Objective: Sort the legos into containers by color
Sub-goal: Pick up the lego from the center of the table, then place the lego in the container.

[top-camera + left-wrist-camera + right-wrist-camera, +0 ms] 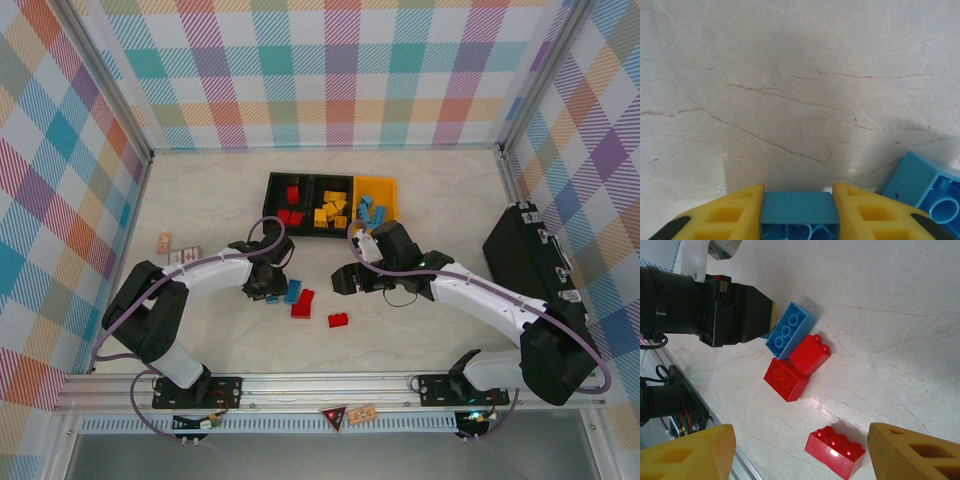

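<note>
Showing hollow underside, pinched blue lego (797,208)

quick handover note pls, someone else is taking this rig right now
Left pincer: shut on a blue lego, not yet carried to a bin.
Right pincer: open, empty, above the loose reds.
Done: reds in the left black bin, yellows in the middle black bin, blues in the yellow-orange bin.
Left: the held blue lego, a second blue lego beside it, a red lego touching a second red lego, and a third red lego lying apart.
</note>
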Controlling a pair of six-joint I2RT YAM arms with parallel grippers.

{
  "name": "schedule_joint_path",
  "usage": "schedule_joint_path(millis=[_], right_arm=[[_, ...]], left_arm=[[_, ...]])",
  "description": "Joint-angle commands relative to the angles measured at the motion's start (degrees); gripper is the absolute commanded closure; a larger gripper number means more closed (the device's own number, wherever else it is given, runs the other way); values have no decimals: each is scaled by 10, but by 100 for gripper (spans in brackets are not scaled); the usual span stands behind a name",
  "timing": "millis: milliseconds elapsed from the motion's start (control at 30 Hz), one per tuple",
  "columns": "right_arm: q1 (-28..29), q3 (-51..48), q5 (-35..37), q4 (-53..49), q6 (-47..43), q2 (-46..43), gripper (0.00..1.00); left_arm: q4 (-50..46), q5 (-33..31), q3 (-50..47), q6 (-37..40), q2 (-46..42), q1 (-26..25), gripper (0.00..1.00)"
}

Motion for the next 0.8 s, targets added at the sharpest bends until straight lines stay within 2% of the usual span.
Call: schedule_joint_path(millis=[0, 200, 400, 767], right_arm=[[4, -9, 7, 15, 5, 1, 30], [4, -15, 16, 12, 6, -13, 30], [-8, -16, 68, -16, 21, -38, 30], [-85, -20, 133, -76, 42, -113, 30]], left_arm=[[-14, 4, -10, -6, -4, -6, 71], [-45, -19, 28, 11, -18, -6, 75], [-74, -25, 129, 44, -5, -5, 75], [-68, 30, 349, 71, 127, -35, 76]])
